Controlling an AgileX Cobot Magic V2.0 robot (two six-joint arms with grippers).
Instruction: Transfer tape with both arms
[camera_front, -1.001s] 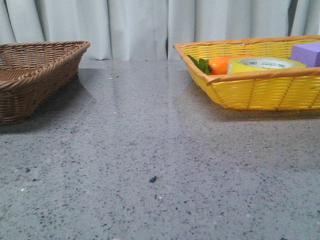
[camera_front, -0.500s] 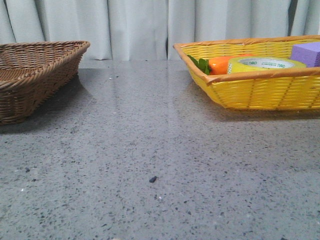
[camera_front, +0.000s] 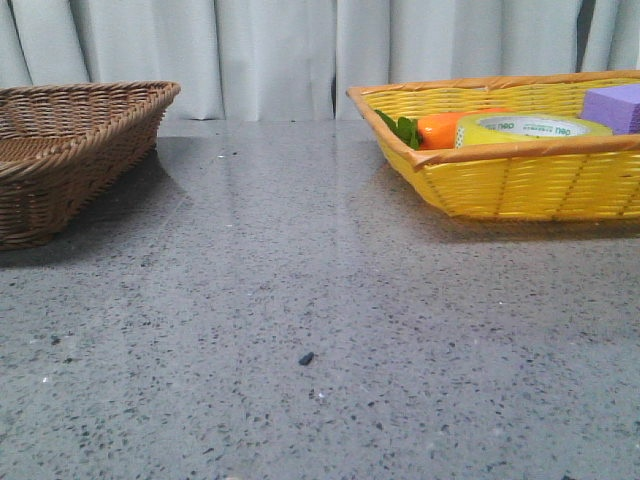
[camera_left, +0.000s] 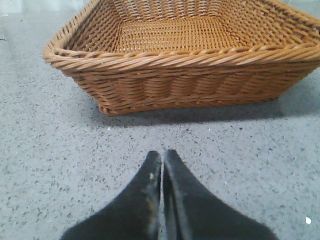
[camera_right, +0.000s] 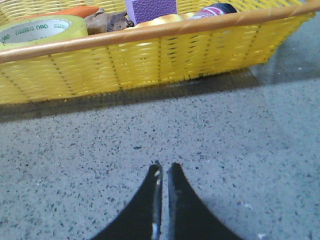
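Note:
The tape (camera_front: 530, 128), a translucent-yellow roll with a white core ring and green print, lies flat in the yellow basket (camera_front: 520, 185) at the right of the table. It also shows in the right wrist view (camera_right: 42, 31). My right gripper (camera_right: 164, 166) is shut and empty, low over the table in front of the yellow basket (camera_right: 150, 55). My left gripper (camera_left: 163, 154) is shut and empty, low over the table in front of the brown wicker basket (camera_left: 185, 75). Neither arm shows in the front view.
The brown wicker basket (camera_front: 70, 150) at the left holds nothing that I can see. The yellow basket also holds an orange carrot (camera_front: 440, 130) with green leaves, a purple block (camera_front: 612, 105) and other small items (camera_right: 107, 21). A grey curtain hangs behind.

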